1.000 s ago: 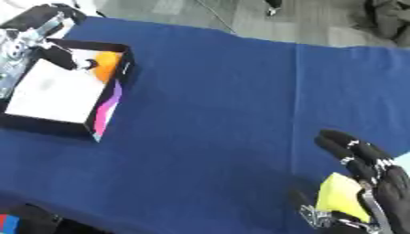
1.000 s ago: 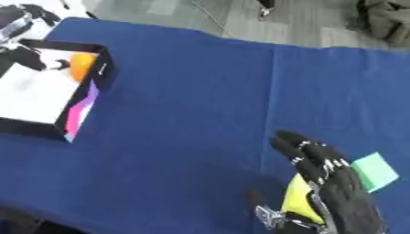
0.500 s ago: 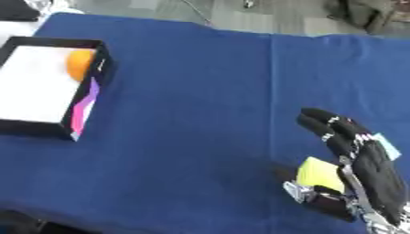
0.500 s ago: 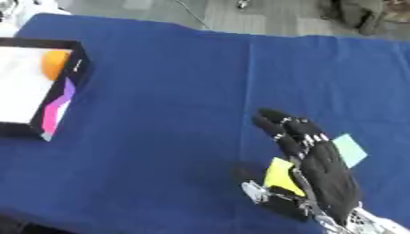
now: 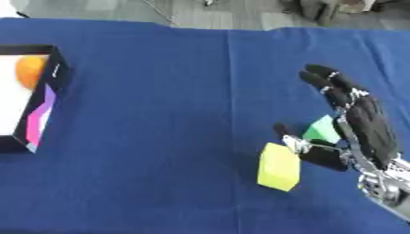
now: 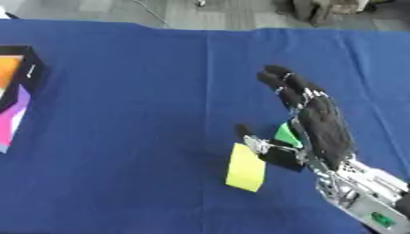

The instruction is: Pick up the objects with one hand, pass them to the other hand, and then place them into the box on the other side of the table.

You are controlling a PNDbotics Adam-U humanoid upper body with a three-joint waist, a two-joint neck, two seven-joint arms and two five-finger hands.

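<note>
A yellow block (image 5: 278, 167) lies on the blue tablecloth (image 5: 160, 137) at the lower right. A small green piece (image 5: 323, 130) lies just to its right, partly hidden under my right hand (image 5: 368, 128). That hand hovers over the green piece, open, with straight fingers pointing away from me and the thumb reaching toward the yellow block. A black box (image 5: 50, 98) with a white floor and a pink and purple side stands at the left edge. An orange object (image 5: 30, 71) lies inside it. My left hand shows in no view.
The far table edge runs along the top, with grey floor and a dark chair base (image 5: 316, 9) beyond it. A wide stretch of blue cloth separates the box from the blocks.
The camera has swung toward the right side, so the box has slid to the left edge. My left hand, over the box a second ago, has left the view. The right hand now uncovers the yellow block.
</note>
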